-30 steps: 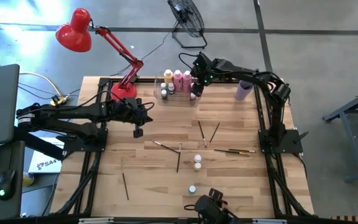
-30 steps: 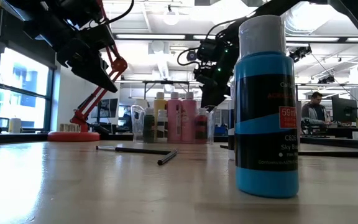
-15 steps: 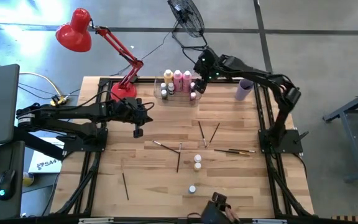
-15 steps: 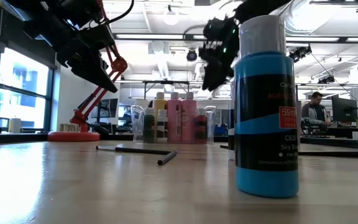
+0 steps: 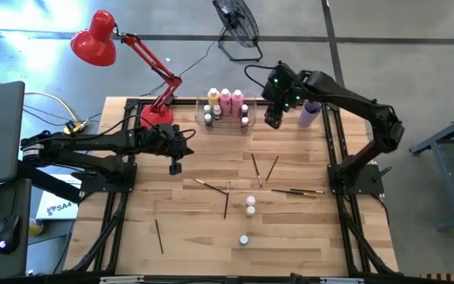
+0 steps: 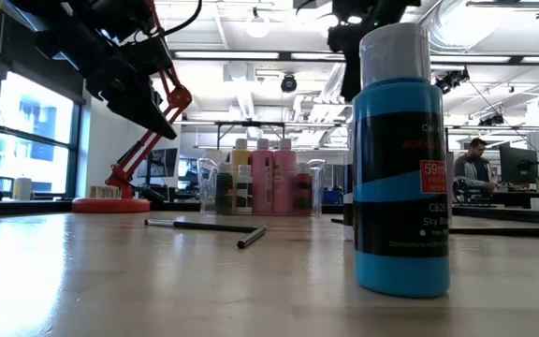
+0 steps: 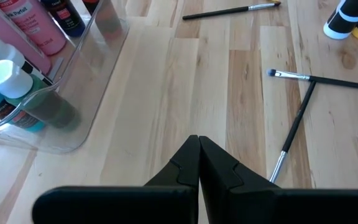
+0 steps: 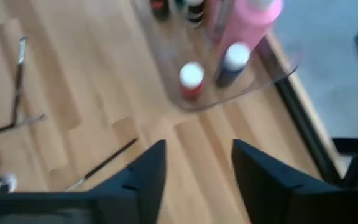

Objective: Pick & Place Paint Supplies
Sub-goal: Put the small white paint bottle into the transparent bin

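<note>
Clear plastic bin [image 5: 227, 112] at bench [image 5: 203, 229] far edge held tall and small bottles. Right claw [image 5: 273, 117] empty, fingers apart, just beside bin. Judged: between picks. Next: lift purple cup right of bin toward mid-bench; open room there. Left claw [image 5: 175, 167] pressed together, idle, left-centre.

Grey concrete floor [image 5: 416, 55], red desk lamp [image 5: 94, 38], floor fan [image 5: 236, 24], tall windows [image 6: 26, 150], ceiling lights [image 6: 257, 26]
</note>
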Tool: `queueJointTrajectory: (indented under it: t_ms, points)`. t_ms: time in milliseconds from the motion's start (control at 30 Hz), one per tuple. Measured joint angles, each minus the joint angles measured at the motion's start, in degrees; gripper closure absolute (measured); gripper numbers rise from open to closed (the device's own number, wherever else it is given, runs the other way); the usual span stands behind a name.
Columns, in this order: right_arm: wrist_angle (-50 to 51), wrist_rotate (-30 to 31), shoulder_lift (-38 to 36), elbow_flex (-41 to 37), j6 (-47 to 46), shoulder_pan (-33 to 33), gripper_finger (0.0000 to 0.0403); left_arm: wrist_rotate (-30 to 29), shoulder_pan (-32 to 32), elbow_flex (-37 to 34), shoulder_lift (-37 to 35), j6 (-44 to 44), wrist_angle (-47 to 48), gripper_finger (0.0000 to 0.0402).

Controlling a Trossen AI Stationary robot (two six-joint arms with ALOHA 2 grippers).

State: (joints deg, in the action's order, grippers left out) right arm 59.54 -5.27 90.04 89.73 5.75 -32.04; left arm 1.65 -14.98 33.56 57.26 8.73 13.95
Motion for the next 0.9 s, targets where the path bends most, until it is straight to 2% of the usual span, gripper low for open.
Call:
queueJointTrajectory:
  t_ms: [233, 267, 467, 700, 900]
  points:
    - [-0.43, -5.55, -3.59, -4.07, 2.97, 0.98, 0.038, -0.01, 0.01, 0.0, 0.01, -0.1, -0.02, 0.0402]
    - [-1.35, -5.75, -4.31, -5.67, 3.56, 1.4, 0.0389, -0.02, 0.01, 0.0, 0.01, -0.12, 0.0, 0.0402]
    - [-17.45, -5.38, -12.69, -22.2, 0.21, 3.47, 0.0399, -0.02, 0.0, 0.0, 0.0, -0.13, 0.05, 0.0402]
    - [-46.13, -3.5, -23.47, -43.92, -8.1, 6.69, 0.0399, -0.02, 0.02, 0.0, 0.0, -0.13, 0.16, 0.0402]
    - [-66.82, -3.4, -29.69, -55.17, -10.3, 11.93, 0.0399, -0.02, 0.02, 0.0, 0.0, -0.11, 0.15, 0.0402]
